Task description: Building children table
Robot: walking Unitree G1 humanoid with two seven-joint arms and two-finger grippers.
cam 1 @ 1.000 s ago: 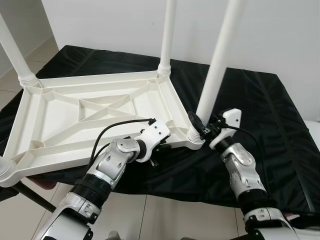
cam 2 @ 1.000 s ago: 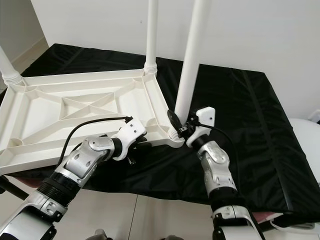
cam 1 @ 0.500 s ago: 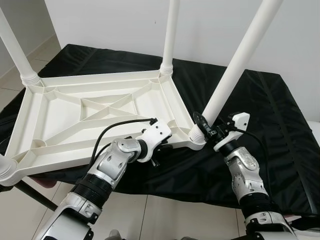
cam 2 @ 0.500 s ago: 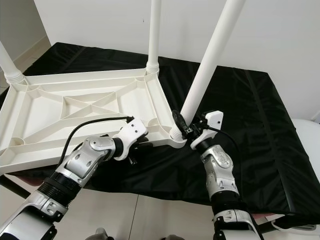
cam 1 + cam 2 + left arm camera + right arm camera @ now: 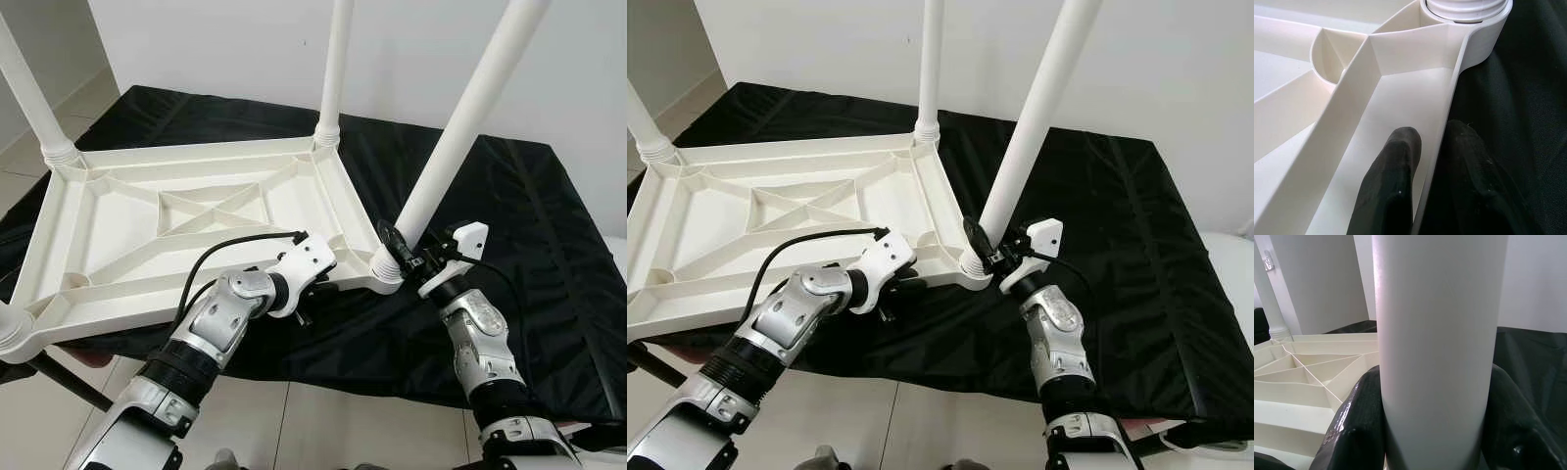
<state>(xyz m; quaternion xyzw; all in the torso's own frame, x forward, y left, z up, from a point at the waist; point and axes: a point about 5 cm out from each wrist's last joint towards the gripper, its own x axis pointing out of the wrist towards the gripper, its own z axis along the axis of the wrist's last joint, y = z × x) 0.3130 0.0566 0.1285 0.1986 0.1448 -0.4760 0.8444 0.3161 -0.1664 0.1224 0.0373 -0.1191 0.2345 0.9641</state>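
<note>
A white plastic table top (image 5: 186, 220) lies upside down on a black cloth. Two white legs (image 5: 333, 69) stand upright in its far corners. A third leg (image 5: 460, 147) sits in the near right corner socket (image 5: 384, 271) and leans to the right. My right gripper (image 5: 402, 252) is shut on this leg just above the socket; its black fingers (image 5: 1359, 421) hug the white tube (image 5: 1435, 333). My left gripper (image 5: 315, 291) is shut on the table top's near rim (image 5: 1444, 122), with one finger (image 5: 1396, 166) inside the rim and the other outside.
The black cloth (image 5: 529, 225) covers a low surface that extends right and back to a white wall. Tiled floor shows at the left and below. A dark bar (image 5: 69, 382) runs under the near left corner. A white object (image 5: 1229, 255) sits at the right edge.
The near right leg has tipped from nearly upright to leaning right, with my right gripper still on its base. My left gripper has stayed on the rim.
</note>
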